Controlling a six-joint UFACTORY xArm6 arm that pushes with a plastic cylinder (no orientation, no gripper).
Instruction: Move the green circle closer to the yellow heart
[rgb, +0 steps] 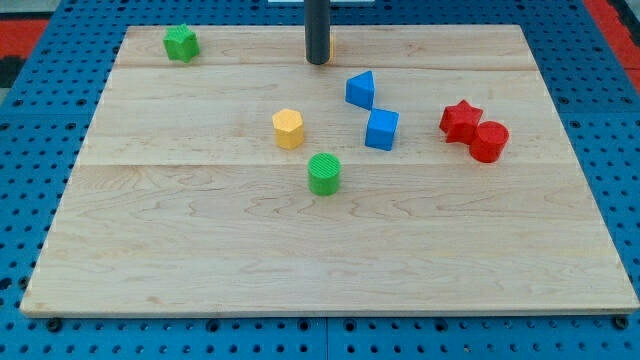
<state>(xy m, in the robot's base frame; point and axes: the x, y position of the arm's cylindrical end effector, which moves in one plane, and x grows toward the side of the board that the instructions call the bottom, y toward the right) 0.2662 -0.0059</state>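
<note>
Camera view: the wooden desk (200, 260) carries the green circle (324, 173) near centre, just below-right of a yellow block (288, 128) whose shape I cannot make out. The circle looks light, rigid and slippery, so push it flat-on, low on its side. My tool is a plain rod without jaws; my tip (317, 61) rests at the view's top, well apart.

Blocks: two green (324, 173), two blue (381, 129), two red (489, 141), two yellow (288, 128).

My tip (318, 62) near view's top edge. Yellow block (288, 129) and blue blocks (361, 90) (381, 130) flank open lane toward green circle (324, 173).
</note>
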